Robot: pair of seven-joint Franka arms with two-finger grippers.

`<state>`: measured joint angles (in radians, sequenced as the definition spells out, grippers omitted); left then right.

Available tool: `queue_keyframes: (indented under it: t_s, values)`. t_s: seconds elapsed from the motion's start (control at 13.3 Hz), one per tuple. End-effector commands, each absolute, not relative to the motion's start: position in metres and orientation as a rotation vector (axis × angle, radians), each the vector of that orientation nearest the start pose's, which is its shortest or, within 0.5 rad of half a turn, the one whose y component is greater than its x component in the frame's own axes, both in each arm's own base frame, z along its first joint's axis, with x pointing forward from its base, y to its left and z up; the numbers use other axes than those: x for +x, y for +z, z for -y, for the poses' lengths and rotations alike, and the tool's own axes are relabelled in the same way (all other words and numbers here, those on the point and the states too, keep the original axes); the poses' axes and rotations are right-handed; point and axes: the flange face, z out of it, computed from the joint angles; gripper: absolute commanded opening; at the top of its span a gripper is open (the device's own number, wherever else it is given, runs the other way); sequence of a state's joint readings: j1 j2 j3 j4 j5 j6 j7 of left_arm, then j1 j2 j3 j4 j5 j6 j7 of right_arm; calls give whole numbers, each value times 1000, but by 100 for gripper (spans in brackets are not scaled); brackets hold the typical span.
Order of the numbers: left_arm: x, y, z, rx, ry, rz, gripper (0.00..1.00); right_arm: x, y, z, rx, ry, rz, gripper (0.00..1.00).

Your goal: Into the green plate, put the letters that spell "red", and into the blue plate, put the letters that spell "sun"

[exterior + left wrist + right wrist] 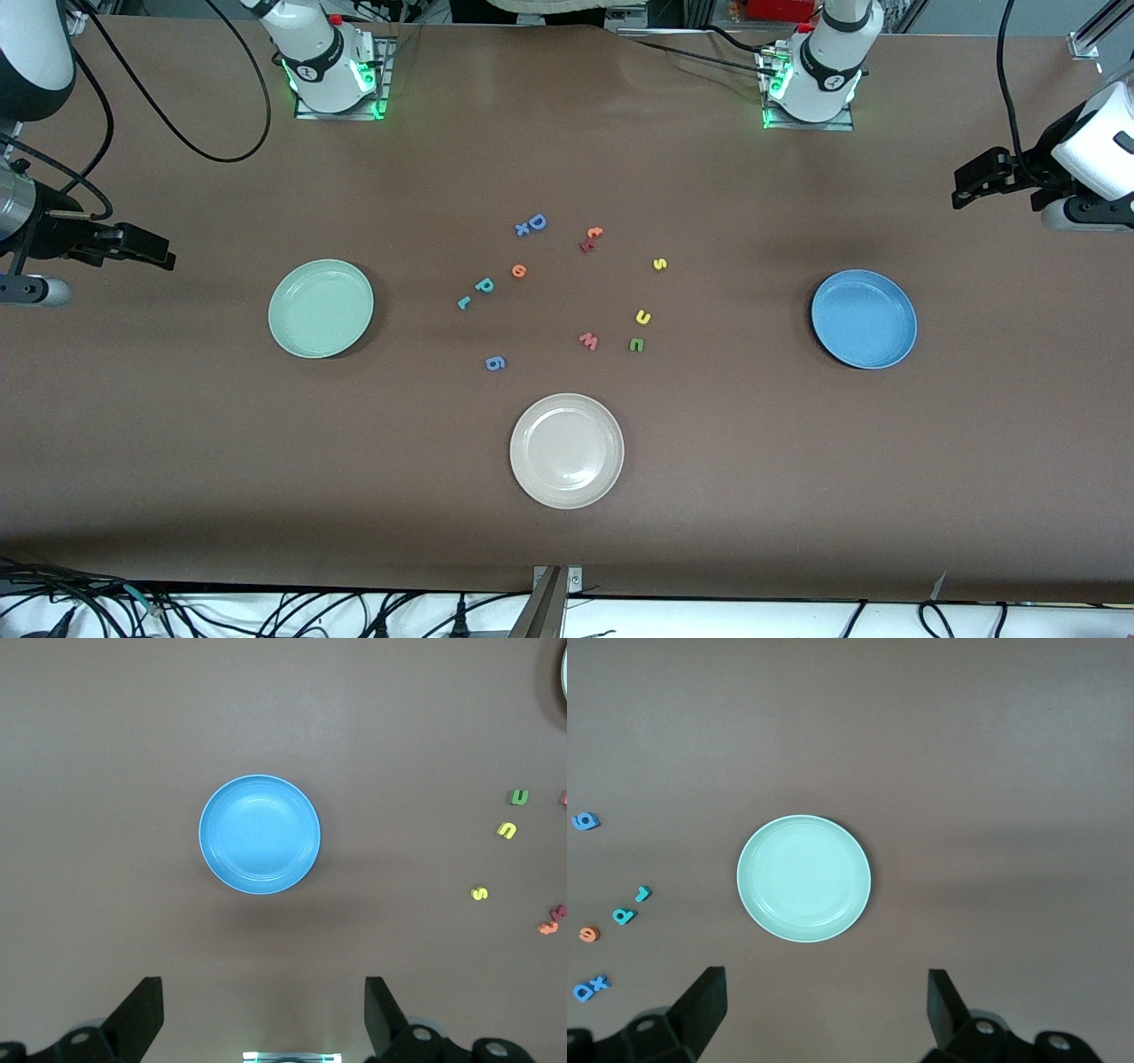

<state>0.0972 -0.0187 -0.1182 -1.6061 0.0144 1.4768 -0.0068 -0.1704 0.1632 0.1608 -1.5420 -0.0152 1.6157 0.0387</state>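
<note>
The teal r, teal d and orange e lie mid-table, on the side toward the empty green plate. The yellow s, yellow u and green n lie toward the empty blue plate. My right gripper hangs open over bare table at the right arm's end, with the green plate in its wrist view. My left gripper hangs open over the left arm's end, with the blue plate in view. Neither holds anything.
A beige-white plate sits nearest the front camera. Other loose letters lie among the task's own: a blue D with an x, an orange and a red letter, a pink w and a blue g.
</note>
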Motion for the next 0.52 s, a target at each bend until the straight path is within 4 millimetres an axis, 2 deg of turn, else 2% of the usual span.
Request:
queue_keyframes:
  t_s: [0.0,0.45]
  values:
    - [532,618,9,-3149,150,-37,100,604,553,16,-3124,135,-65,100]
    - [541,605,4,-3151,184,-25,100,605,553,17,-3123,133,-67,100]
